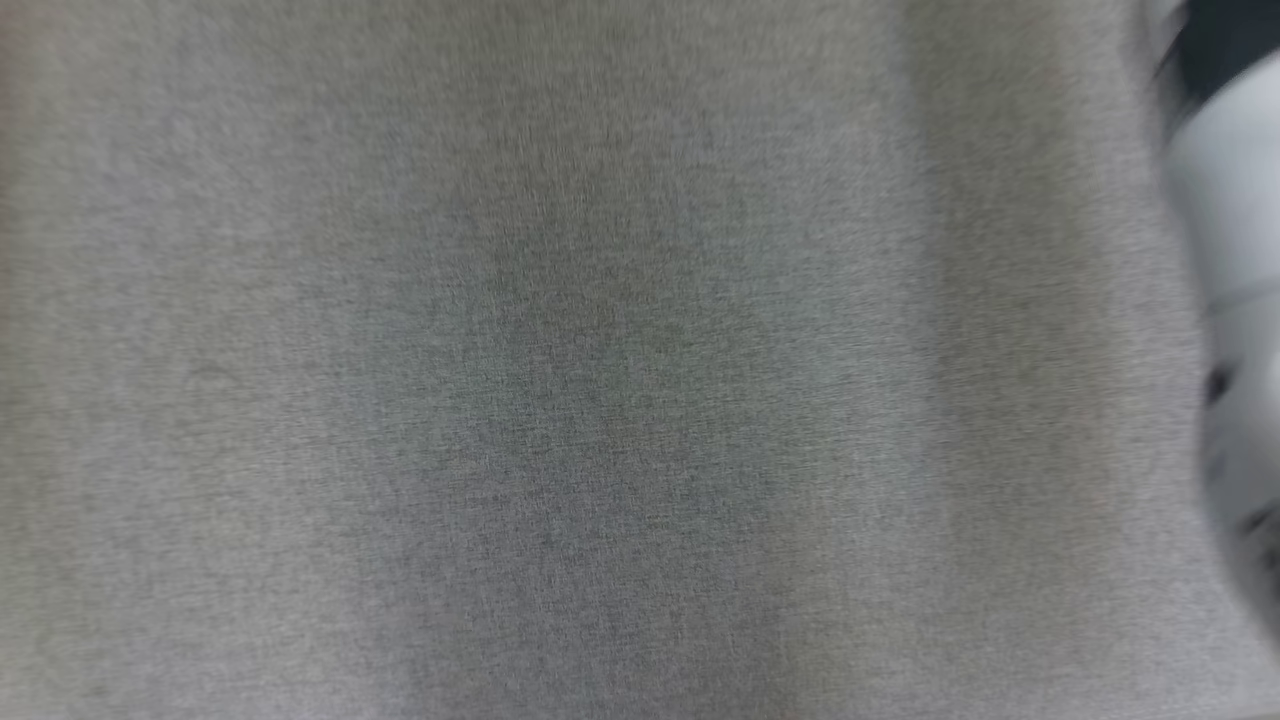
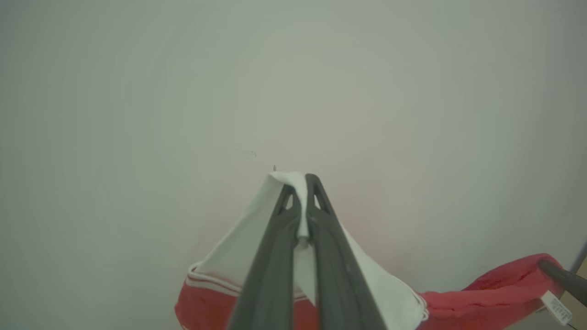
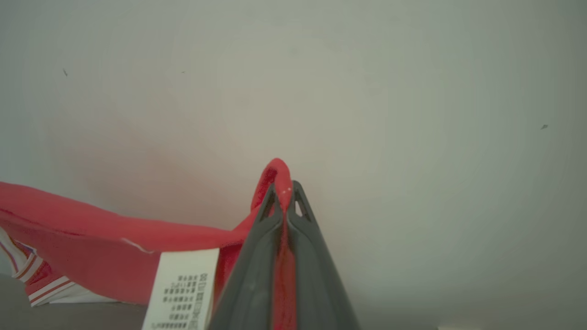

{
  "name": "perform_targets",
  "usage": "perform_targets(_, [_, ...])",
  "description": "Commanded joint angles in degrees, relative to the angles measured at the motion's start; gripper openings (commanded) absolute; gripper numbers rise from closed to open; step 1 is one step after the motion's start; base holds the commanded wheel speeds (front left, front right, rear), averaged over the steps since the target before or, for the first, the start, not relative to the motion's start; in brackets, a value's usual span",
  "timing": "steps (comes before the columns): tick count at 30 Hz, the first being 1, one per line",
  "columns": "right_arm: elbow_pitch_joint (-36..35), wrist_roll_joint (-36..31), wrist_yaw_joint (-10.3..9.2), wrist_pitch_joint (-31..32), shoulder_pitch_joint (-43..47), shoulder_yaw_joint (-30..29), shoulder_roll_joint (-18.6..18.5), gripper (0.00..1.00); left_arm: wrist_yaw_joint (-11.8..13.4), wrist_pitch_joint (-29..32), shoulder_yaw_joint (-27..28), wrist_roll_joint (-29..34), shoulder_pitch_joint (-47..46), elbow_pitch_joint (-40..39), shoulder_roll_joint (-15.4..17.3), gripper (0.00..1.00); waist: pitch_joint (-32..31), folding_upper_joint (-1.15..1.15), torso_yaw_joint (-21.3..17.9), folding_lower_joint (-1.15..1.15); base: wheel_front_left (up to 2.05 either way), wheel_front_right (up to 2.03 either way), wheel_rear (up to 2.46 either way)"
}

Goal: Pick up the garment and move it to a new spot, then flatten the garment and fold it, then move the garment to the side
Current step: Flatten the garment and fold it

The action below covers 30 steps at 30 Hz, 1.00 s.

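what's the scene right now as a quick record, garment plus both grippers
garment: red and white with striped trim, strung between both grippers
left gripper: shut on a white edge of the garment
right gripper: shut on a red fold of it
care label: white, printed, hanging beside the right gripper
head view: blurred grey surface, pale forearm at the right edge

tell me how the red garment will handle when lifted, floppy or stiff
Likely floppy: the garment sags in a curve between the left hand and right hand. Probably light, as thin pinched corners carry it. Slip seems unlikely: both hands are shut on bunched fabric.
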Motion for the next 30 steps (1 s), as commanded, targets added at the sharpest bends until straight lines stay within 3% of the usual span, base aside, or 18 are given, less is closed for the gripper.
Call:
perform_targets(1, [-2.42,3.15,-0.12,-0.54,5.35,2.60,0.04,0.00,0.91,-0.99,1.28,-0.57,5.69,-2.95,2.02,0.00,-4.33,0.00,-0.28,0.01,0.00,0.00,0.00])
perform_targets(5, [-10.45,10.35,-0.13,-0.01,18.49,8.07,-2.34,0.00,4.12,-1.60,3.41,-1.41,20.22,-12.10,4.41,0.00,-8.01,0.00,-0.40,0.01,0.00,0.00,0.00])
perform_targets(6, [-10.45,10.35,-0.13,-0.01,18.49,8.07,-2.34,0.00,4.12,-1.60,3.41,-1.41,20.22,-12.10,4.41,0.00,-8.01,0.00,-0.40,0.01,0.00,0.00,0.00])
perform_targets(9, [-18.81,14.88,-0.13,1.62,28.84,11.64,-5.80,0.00,7.85,-1.76,6.28,-2.14,31.69,-19.94,5.11,0.00,-10.73,0.00,-0.20,0.01,0.00,0.00,0.00])
perform_targets(14, [-33.22,20.11,-0.13,5.49,46.24,12.75,-11.06,0.00,13.62,-1.68,13.65,0.23,51.67,-32.19,2.20,0.00,-14.93,0.00,-0.34,0.01,0.00,0.00,0.00])
perform_targets(17, [-41.51,21.63,-0.13,7.90,56.10,10.14,-13.06,0.00,15.45,-1.66,15.66,2.67,62.67,-37.90,-0.24,0.00,-17.20,0.00,-0.01,0.01,0.00,0.00,0.00])
perform_targets(18, [-46.25,21.91,-0.13,9.60,62.39,7.72,-13.63,0.00,16.03,-1.66,16.46,3.64,69.09,-40.43,-2.46,0.00,-18.55,0.00,0.37,0.01,0.00,0.00,0.00])
perform_targets(23, [-56.08,20.57,-0.13,12.78,77.39,0.81,-12.21,0.00,16.40,-1.67,19.27,6.46,81.41,-43.06,-8.37,0.00,-21.53,0.00,2.04,0.01,0.00,0.00,0.00])
perform_targets(30, [-65.79,16.99,-0.13,13.88,95.98,-8.12,-6.74,0.00,12.95,-1.67,20.42,8.93,93.04,-41.32,-15.93,0.00,-24.65,0.00,4.83,0.01,0.00,0.00,0.00])
